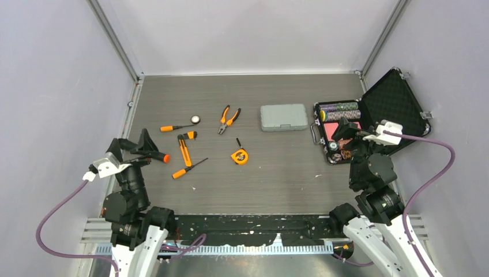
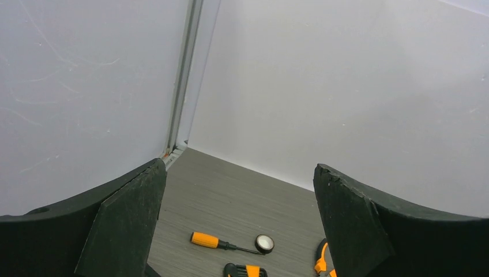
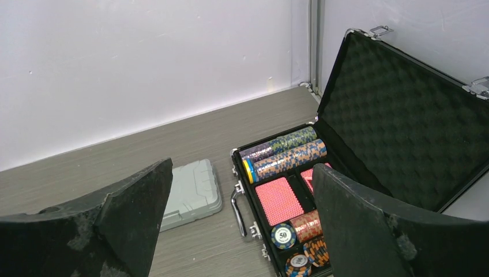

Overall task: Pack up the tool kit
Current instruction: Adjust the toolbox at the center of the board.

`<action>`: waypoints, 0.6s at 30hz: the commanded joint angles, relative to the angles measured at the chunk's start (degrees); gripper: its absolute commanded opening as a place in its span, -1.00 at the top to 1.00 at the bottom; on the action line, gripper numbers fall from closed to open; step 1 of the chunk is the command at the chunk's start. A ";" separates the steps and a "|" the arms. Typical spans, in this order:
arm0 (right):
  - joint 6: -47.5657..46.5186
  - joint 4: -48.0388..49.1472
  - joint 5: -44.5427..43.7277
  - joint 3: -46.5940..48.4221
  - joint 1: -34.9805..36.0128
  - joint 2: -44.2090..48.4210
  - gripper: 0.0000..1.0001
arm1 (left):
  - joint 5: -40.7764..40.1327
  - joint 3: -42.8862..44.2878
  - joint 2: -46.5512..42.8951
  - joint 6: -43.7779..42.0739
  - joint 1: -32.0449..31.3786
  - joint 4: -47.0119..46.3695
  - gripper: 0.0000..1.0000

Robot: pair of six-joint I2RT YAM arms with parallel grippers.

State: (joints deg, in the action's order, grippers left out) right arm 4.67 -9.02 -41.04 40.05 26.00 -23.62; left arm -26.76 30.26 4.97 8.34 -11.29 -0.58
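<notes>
Grey case: lid closed, long axis left-right.
Pliers: nose twd near edge, handles far.
Left gripper: fingers wide apart, holds nothing.
Right gripper: also wide, holds nothing.

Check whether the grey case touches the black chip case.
Apart. The right wrist view shows a strip of bare table between the grey case and the handle of the black case.
</notes>
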 commanded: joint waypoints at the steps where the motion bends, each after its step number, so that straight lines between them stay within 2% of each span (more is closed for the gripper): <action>1: 0.13 3.23 -1.07 0.51 -0.09 -1.62 -0.91 | 0.75 0.07 1.07 0.20 -0.22 -2.63 -0.98; 9: 4.94 6.41 7.16 1.28 -0.12 -11.29 -0.91 | 2.96 0.25 3.55 1.87 -0.23 -2.26 -0.98; 15: 6.62 10.76 14.21 7.73 -0.58 -27.95 -0.90 | 3.08 0.35 3.47 1.74 -0.27 -2.01 -0.98; 18: 8.15 11.70 21.73 13.47 -2.54 -38.15 -0.90 | 2.95 0.12 3.72 1.59 -0.27 -2.29 -0.98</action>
State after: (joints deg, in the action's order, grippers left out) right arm 10.00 -2.83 -28.91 45.78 25.34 -53.23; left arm -24.10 30.26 8.25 9.87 -11.29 -0.47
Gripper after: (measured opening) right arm 0.954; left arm 0.992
